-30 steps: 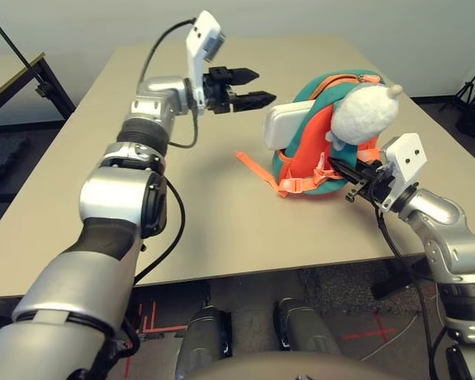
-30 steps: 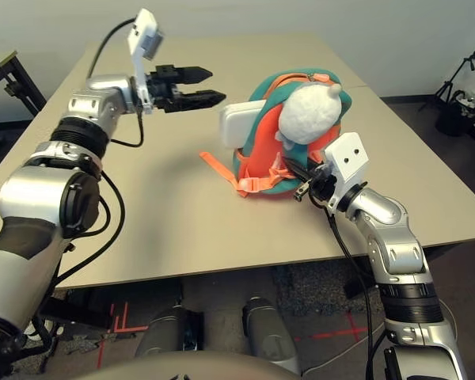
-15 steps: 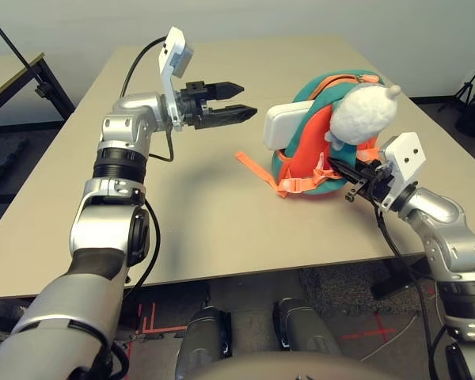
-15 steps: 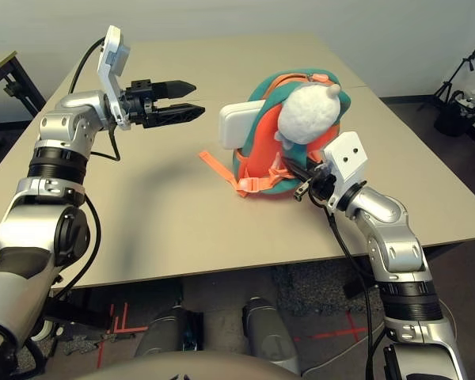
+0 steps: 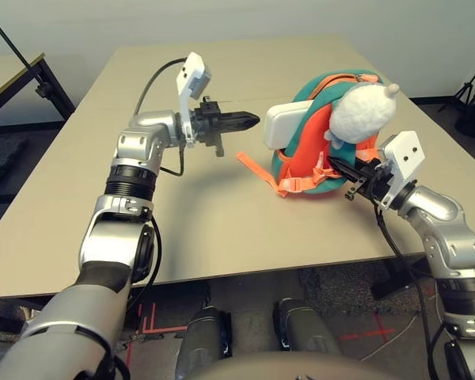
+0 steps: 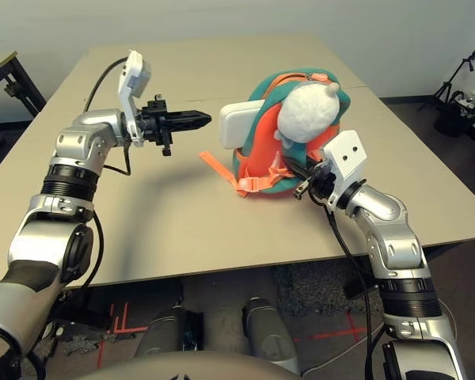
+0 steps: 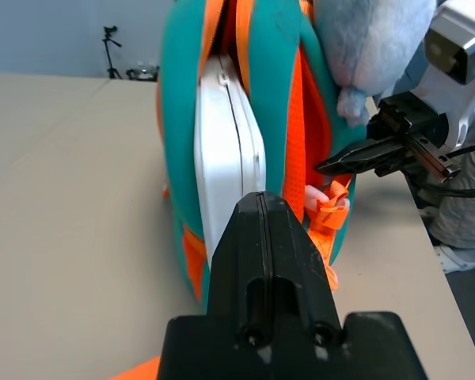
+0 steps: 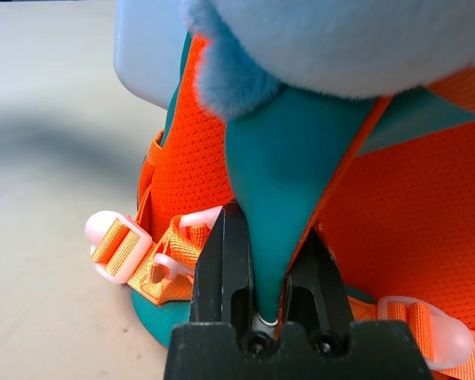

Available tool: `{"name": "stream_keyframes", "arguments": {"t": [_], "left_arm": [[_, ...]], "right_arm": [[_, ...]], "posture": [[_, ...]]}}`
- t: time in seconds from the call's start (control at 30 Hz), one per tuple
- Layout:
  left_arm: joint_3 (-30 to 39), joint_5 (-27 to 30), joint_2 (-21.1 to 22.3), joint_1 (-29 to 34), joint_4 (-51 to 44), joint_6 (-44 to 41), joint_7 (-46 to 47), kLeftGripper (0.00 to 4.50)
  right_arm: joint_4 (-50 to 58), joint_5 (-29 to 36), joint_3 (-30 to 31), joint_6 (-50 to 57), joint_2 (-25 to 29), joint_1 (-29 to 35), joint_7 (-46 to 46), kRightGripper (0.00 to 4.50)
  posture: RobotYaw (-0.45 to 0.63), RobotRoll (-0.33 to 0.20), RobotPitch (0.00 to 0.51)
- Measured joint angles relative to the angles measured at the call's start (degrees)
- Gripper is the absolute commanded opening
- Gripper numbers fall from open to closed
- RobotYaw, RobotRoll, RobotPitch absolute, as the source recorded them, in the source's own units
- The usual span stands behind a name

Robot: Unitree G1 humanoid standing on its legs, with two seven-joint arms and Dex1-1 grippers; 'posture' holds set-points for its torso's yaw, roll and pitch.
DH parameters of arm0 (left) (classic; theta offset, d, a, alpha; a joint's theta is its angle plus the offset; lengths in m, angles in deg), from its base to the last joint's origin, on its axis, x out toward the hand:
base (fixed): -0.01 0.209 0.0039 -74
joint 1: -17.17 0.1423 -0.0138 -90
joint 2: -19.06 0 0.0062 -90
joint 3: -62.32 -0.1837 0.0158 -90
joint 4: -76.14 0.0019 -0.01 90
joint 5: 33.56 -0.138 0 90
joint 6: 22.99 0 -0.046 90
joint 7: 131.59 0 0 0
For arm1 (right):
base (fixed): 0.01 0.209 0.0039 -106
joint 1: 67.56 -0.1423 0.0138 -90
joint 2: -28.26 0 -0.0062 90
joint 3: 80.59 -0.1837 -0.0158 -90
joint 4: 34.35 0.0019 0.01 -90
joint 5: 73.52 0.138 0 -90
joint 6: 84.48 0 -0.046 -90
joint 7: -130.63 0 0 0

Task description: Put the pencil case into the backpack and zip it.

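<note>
The flat white pencil case (image 5: 285,125) with rounded corners sits partway in the side opening of the small teal and orange backpack (image 5: 310,150), the rest of it sticking out toward the robot's left. The left tool (image 5: 257,121), a gripper with two black fingers, points at the case's exposed side, near but apart from it. Its fingers are pressed together with nothing between them.

The right tool (image 5: 332,161), a matching black gripper, is on the other side of the case, low at the backpack's front. Its fingers are closed on a teal strap (image 8: 265,182) with orange edging, one finger on either side, below the white fluffy plush head (image 5: 364,113). The backpack stands on the beige surface (image 5: 214,206), with a loose orange strap (image 5: 258,171) reaching out to the left.

The left wrist view looks at the case edge-on, upright between the orange borders of the parted opening, with a dark seam running along its narrow side. The right wrist view brings out the grip on the strap, the orange mesh fabric (image 8: 194,158) and the pale pink plastic buckle pieces (image 8: 119,245). In the two eye views, the case's broad white face is visible.
</note>
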Motion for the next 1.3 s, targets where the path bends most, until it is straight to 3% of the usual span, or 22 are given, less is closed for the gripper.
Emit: {"name": "stream_keyframes", "arguments": {"t": [0.6, 1.0, 1.3], "left_arm": [[-0.18, -1.82, -4.08, -7.98, 14.65, 9.42, 2.19, 0.00], [1.80, -2.23, -12.85, -14.12, 25.51, 14.33, 6.69, 0.00], [1.78, -4.51, -13.94, -15.16, 28.31, 17.47, 7.81, 0.00]], "right_arm": [[0.61, 0.03, -0.41, 0.02, 0.00, 0.82, -0.26, 0.09], [1.15, 0.03, -0.37, 0.15, -0.09, 1.07, -0.35, 0.09], [1.64, 0.03, -0.40, 0.22, -0.06, 1.33, -0.51, 0.09]], "posture": [[-0.28, 0.000, 0.003], [-0.30, 0.000, 0.003], [-0.30, 0.000, 0.004]]}}
